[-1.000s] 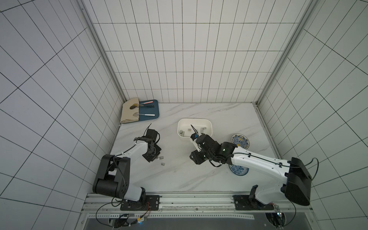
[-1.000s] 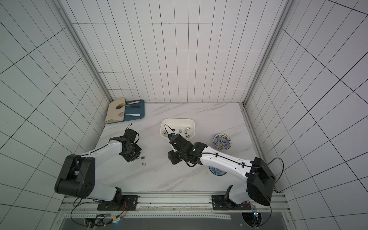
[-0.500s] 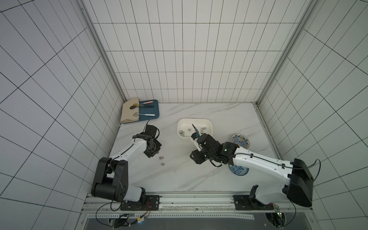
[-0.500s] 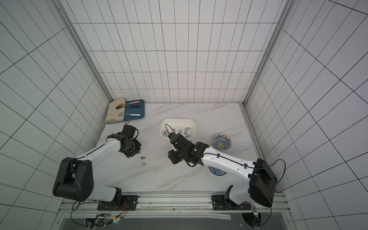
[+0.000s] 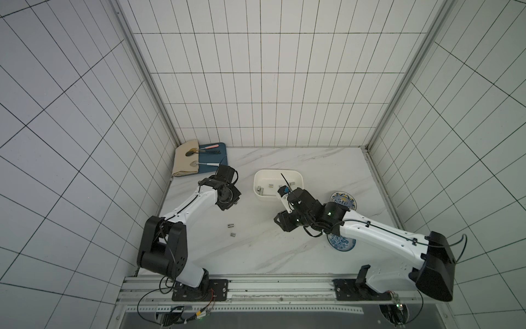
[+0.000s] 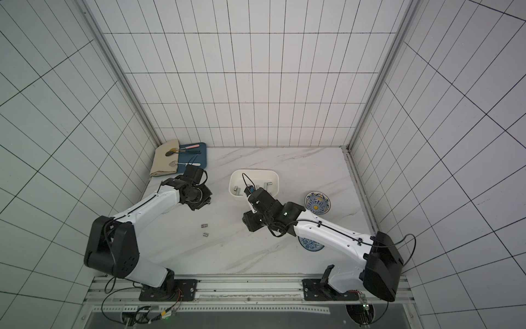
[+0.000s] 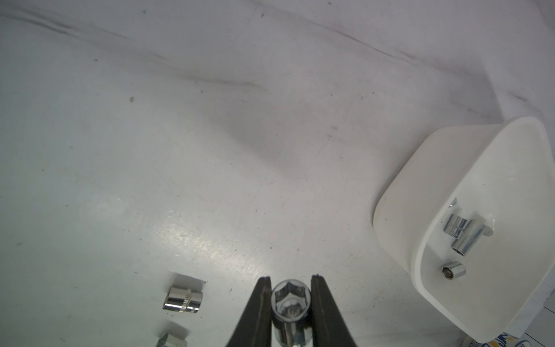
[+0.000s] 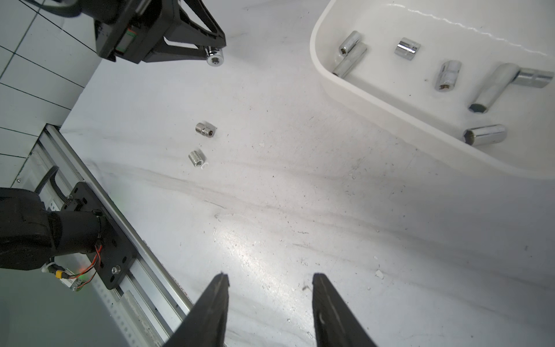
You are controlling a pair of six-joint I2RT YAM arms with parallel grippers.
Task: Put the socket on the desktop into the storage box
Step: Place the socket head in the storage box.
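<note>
Top views first: the left gripper (image 5: 234,202) has swung clear of the two loose sockets (image 5: 231,230) it was working over a second ago. It comes away with a socket (image 6: 209,202) at its tips, so the pickup is done and the carry to the storage box (image 5: 257,189) is under way. The box sits ahead of that gripper, near but still apart, and the loose pair lie behind it on the desktop (image 5: 284,256), back toward its own base. The left arm reaches out long, wrist bent down, tips aimed roughly boxward. The right gripper (image 5: 280,223) has risen slightly, still moving just short of the box, its arm passing over a blue-patterned bowl (image 5: 340,245). Over to the left wrist view: the fingers (image 7: 264,300) pinch the socket (image 7: 290,303) on both flanks, hex mouth facing forward. The storage box (image 7: 399,186) is ahead and off to one side with stored sockets (image 7: 459,232) inside, and the loose pair sit just beside the tips on the other side. Right wrist view now: fingers (image 8: 216,300) spread, nothing between them, bare desktop beyond, and the left gripper (image 8: 214,57) well ahead, its socket looking clear of the surface. My read is that two more trips remain after this drop
</note>
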